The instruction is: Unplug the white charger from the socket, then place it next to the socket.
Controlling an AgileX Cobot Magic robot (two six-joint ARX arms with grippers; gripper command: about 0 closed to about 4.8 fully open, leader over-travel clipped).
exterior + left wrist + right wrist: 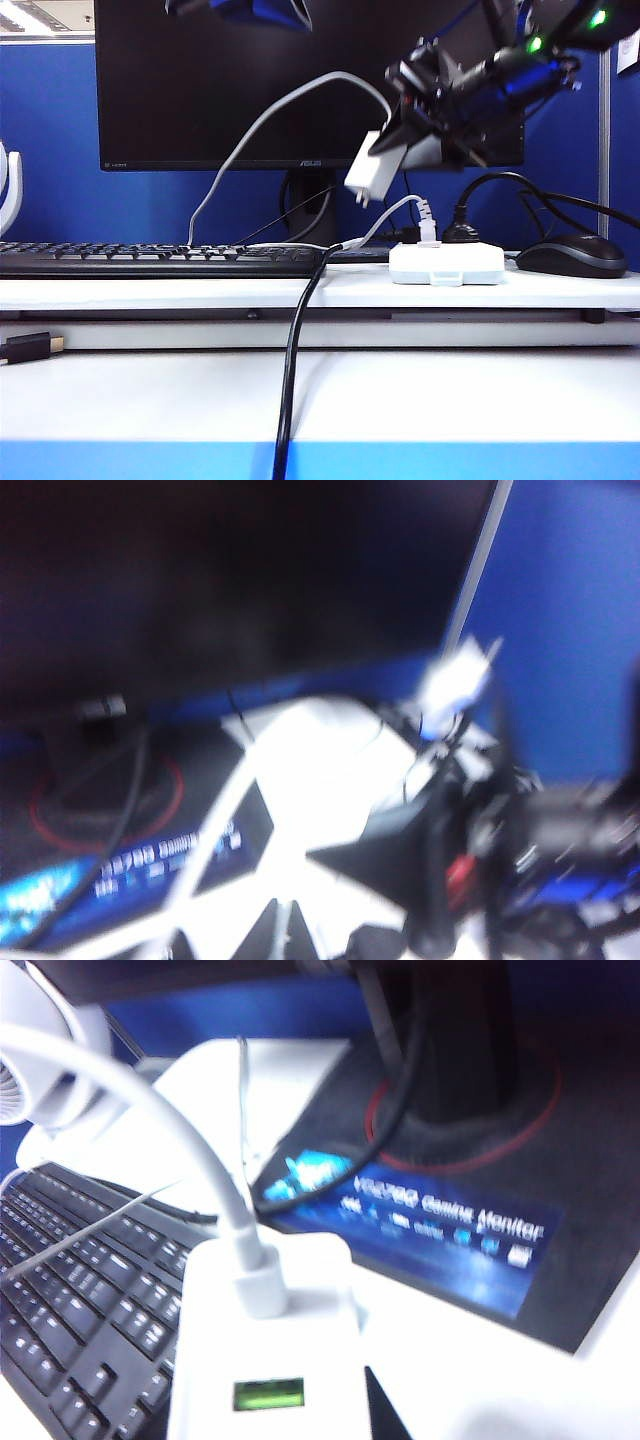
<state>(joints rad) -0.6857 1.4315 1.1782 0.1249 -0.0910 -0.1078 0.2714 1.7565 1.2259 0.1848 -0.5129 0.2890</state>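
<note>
The white charger (365, 165) hangs tilted in the air, above and to the left of the socket (446, 263), with its prongs clear of it. My right gripper (398, 140) is shut on the charger. In the right wrist view the charger (265, 1360) fills the foreground with a green USB port and a white cable (170, 1120) plugged into its end. One dark finger (385, 1410) shows beside it. My left gripper (282, 930) shows two dark fingertips pressed together with nothing between them; that view is heavily blurred. A small white plug and a black plug remain in the socket.
A black mouse (572, 255) lies right of the socket, and a black keyboard (150, 258) to its left. The monitor and its stand (310, 205) rise behind. A thick black cable (290, 380) runs from beside the socket over the desk's front edge. The charger's cable arcs left behind the keyboard.
</note>
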